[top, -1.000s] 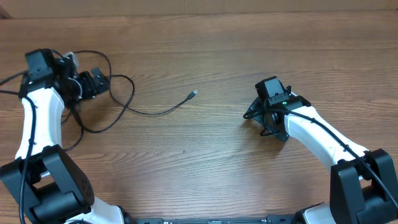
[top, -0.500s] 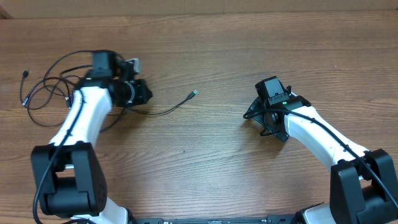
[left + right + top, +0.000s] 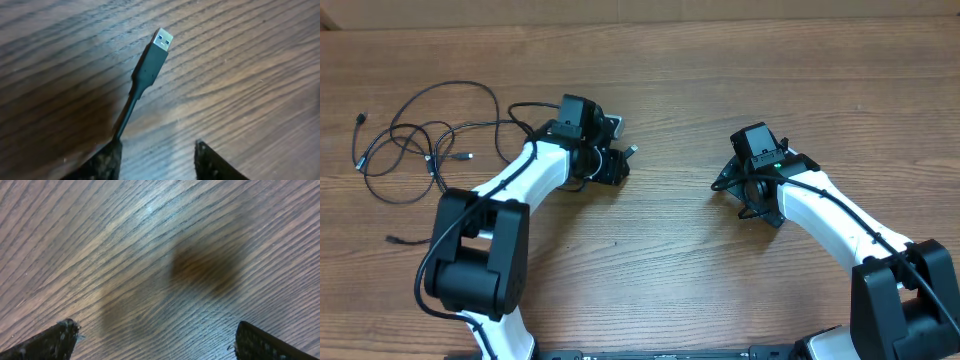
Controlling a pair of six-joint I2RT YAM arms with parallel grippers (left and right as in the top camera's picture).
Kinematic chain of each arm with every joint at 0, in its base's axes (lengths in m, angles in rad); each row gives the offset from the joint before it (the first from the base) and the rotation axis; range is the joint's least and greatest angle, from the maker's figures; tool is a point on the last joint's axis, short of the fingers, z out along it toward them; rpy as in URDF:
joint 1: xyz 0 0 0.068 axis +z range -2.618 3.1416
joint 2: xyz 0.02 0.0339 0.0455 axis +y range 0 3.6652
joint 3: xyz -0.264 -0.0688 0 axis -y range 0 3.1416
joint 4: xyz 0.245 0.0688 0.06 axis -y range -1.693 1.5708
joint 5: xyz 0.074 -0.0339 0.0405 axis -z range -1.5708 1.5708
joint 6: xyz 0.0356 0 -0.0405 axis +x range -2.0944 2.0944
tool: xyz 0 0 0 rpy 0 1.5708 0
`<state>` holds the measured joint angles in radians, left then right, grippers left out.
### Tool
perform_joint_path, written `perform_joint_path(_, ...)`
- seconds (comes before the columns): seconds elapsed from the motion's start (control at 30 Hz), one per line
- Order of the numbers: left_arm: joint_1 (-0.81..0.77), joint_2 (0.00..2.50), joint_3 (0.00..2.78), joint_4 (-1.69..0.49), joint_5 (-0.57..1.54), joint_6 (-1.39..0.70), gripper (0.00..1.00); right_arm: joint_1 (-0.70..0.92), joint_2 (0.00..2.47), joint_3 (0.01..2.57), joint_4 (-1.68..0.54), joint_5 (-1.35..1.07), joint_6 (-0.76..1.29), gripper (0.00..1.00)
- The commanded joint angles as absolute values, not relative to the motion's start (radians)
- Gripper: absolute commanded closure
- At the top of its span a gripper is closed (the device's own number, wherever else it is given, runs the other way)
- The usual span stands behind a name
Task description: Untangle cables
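— Picking out one free end: is that the step in hand?

— I judge so. The left fingers [image 3: 102, 162] stand apart just short of a silver-tipped plug [image 3: 154, 52], clamped on nothing. Its cord [image 3: 127, 112] lies flat on the tabletop [image 3: 670, 280] and runs up against the inner edge of one finger, not centred in the gap.

— And the rest of the cables [image 3: 420, 140]?

— Loosely looped at the far left of the tabletop, well apart from that plug. The cord seems to lead back under the left arm toward them.

— The next move?

— Probably shifting sideways so the cord sits between the fingers, lowering, then closing and drawing it away from the loops. A thin cord lying flat could slip out of a shallow pinch.

— The right fingers [image 3: 50, 340]?

— Wide apart, with only bare wood beneath them, off to the right.

— What does each view add?

— Overhead alone shows the tangle and both arms, but it hides the gap between the left fingers. The left wrist view shows that gap and the off-centre cord, but none of the loops.
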<state>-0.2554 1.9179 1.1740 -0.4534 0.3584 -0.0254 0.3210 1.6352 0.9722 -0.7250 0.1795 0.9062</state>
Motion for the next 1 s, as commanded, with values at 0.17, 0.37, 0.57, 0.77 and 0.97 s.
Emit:
perform_joint_path(0.17, -0.247, 1.919, 1.181, -0.413, 0.253, 0.031, 0.54, 0.318, 1.62, 0.968, -0.72, 0.178, 0.913, 0.0)
perform_joint_path(0.37, -0.25, 1.925, 1.18, -0.499, 0.202, 0.031, 0.6, 0.318, 1.62, 0.968, -0.72, 0.178, 0.913, 0.0)
perform_joint_path(0.57, -0.25, 1.958, 1.18, -0.535, 0.12, 0.034, 0.67, 0.318, 1.62, 0.969, -0.72, 0.178, 0.913, 0.0)
perform_joint_path(0.77, -0.238, 1.99, 1.18, -0.527, -0.049, 0.019, 0.9, 0.318, 1.62, 0.969, -0.72, 0.178, 0.913, 0.0)
perform_joint_path(0.97, -0.169, 1.991, 1.18, -0.535, -0.226, -0.109, 0.95, 0.318, 1.62, 0.969, -0.72, 0.178, 0.913, 0.0)
